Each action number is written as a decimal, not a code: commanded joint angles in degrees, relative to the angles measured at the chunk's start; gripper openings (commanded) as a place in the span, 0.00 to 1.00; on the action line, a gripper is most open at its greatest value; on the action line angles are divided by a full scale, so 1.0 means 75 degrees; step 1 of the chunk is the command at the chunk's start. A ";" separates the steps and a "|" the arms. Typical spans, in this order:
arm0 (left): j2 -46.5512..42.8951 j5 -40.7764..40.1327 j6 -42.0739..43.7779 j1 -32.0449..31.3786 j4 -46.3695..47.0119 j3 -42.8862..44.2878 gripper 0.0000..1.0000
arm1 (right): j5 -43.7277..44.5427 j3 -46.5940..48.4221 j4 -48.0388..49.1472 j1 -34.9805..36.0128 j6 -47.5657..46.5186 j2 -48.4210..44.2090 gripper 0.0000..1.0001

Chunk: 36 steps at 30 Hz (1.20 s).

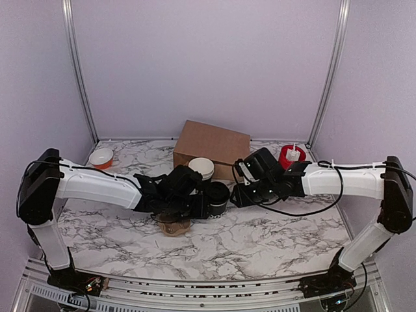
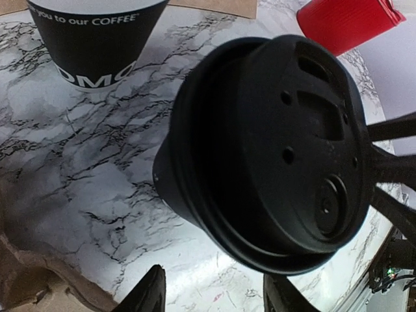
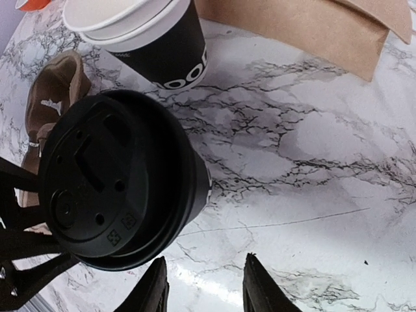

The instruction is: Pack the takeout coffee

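Note:
The takeout coffee [image 1: 219, 197], a black paper cup with a round black lid, stands upright on the marble table between my two grippers. It fills the left wrist view [image 2: 273, 149] and shows at the left of the right wrist view [image 3: 117, 175]. My left gripper [image 1: 200, 204] is just left of it, open and empty, with the cup ahead of its fingertips [image 2: 218, 296]. My right gripper [image 1: 239, 194] is just right of it, open and empty, and the cup sits beyond its left fingertip [image 3: 205, 289].
A lidless white-rimmed black cup [image 1: 201, 168] stands behind the coffee, also seen in the wrist views [image 2: 91, 39] [image 3: 143, 39]. A brown paper bag [image 1: 211, 148] lies behind it. A red cylinder [image 1: 292, 156] stands at the back right, a white bowl [image 1: 101, 158] at the back left, and a brown cardboard piece [image 1: 174, 226] near the left gripper.

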 commanded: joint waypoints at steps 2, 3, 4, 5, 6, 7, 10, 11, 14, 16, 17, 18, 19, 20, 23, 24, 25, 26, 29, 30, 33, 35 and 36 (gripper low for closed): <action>0.0174 0.0202 0.0036 -0.0165 0.0250 0.0278 0.52 | 0.0245 0.0351 0.0038 -0.0384 -0.0244 0.0024 0.38; 0.0168 0.0219 0.0056 -0.0188 0.0258 0.0290 0.52 | 0.0290 0.0351 0.0003 -0.0413 -0.0245 -0.0002 0.39; 0.0142 0.0230 0.0069 -0.0192 0.0259 0.0275 0.52 | 0.0340 0.0362 -0.0037 -0.0431 -0.0266 -0.0044 0.40; 0.0089 0.0224 0.0084 -0.0200 0.0279 0.0229 0.52 | 0.0372 0.0360 -0.0078 -0.0431 -0.0274 -0.0096 0.40; 0.0014 0.0216 0.0087 -0.0195 0.0293 0.0163 0.52 | 0.0353 0.0349 -0.0104 -0.0431 -0.0265 -0.0146 0.40; -0.0088 0.0205 0.0093 -0.0201 0.0289 0.0086 0.52 | 0.0317 0.0339 -0.0126 -0.0431 -0.0265 -0.0208 0.40; -0.0553 0.0225 0.0117 -0.0200 0.0287 -0.0214 0.52 | 0.0165 0.0274 -0.0224 -0.0405 -0.0259 -0.0411 0.40; -0.0746 0.0246 0.0147 -0.0200 0.0286 -0.0314 0.52 | 0.0150 0.0220 -0.0225 -0.0382 -0.0242 -0.0522 0.40; -0.1432 0.0260 0.0210 -0.0193 0.0252 -0.0559 0.53 | 0.0182 0.0101 -0.0270 -0.0299 -0.0181 -0.0762 0.41; -0.1769 0.0166 0.0259 -0.0157 0.0148 -0.0583 0.53 | 0.0202 0.0071 -0.0300 -0.0210 -0.0143 -0.0858 0.41; -0.1887 0.0169 0.0273 -0.0087 0.0102 -0.0568 0.54 | 0.0235 0.0080 -0.0331 -0.0157 -0.0118 -0.0874 0.41; -0.1972 0.0189 0.0283 0.0011 0.0087 -0.0546 0.55 | 0.0279 0.0089 -0.0341 -0.0065 -0.0091 -0.0885 0.41; -0.1991 0.0196 0.0295 0.0144 0.0058 -0.0501 0.56 | 0.0315 0.0100 -0.0333 -0.0033 -0.0054 -0.0888 0.42; -0.1967 0.0224 0.0339 0.0300 0.0029 -0.0439 0.57 | 0.0360 0.0125 -0.0314 0.0182 -0.0015 -0.0872 0.42; -0.1610 0.0420 0.0599 0.0682 -0.0038 -0.0053 0.60 | 0.0554 0.0227 -0.0256 0.0557 0.0140 -0.0748 0.43; -0.1391 0.0547 0.0731 0.0782 -0.0076 0.0153 0.62 | 0.0670 0.0273 -0.0243 0.0706 0.0199 -0.0688 0.44; -0.1166 0.0750 0.0827 0.0872 -0.0124 0.0375 0.62 | 0.0775 0.0325 -0.0248 0.0797 0.0270 -0.0608 0.44; -0.0927 0.0822 0.0912 0.0932 -0.0147 0.0552 0.63 | 0.0863 0.0352 -0.0228 0.0870 0.0351 -0.0537 0.45; -0.0299 0.0946 0.1141 0.1090 -0.0216 0.0999 0.67 | 0.1099 0.0250 0.0021 0.0968 0.0592 -0.0466 0.49; -0.0152 0.1007 0.1184 0.1149 -0.0219 0.1093 0.67 | 0.1134 0.0189 0.0119 0.0975 0.0643 -0.0467 0.50; 0.0148 0.1062 0.1279 0.1247 -0.0201 0.1301 0.67 | 0.1224 0.0042 0.0344 0.0976 0.0797 -0.0494 0.52; 0.0264 0.1136 0.1315 0.1252 -0.0140 0.1374 0.67 | 0.1233 -0.0014 0.0510 0.0928 0.0789 -0.0540 0.53; 0.0302 0.1172 0.1307 0.1253 -0.0102 0.1403 0.67 | 0.1228 -0.0008 0.0548 0.0904 0.0781 -0.0552 0.53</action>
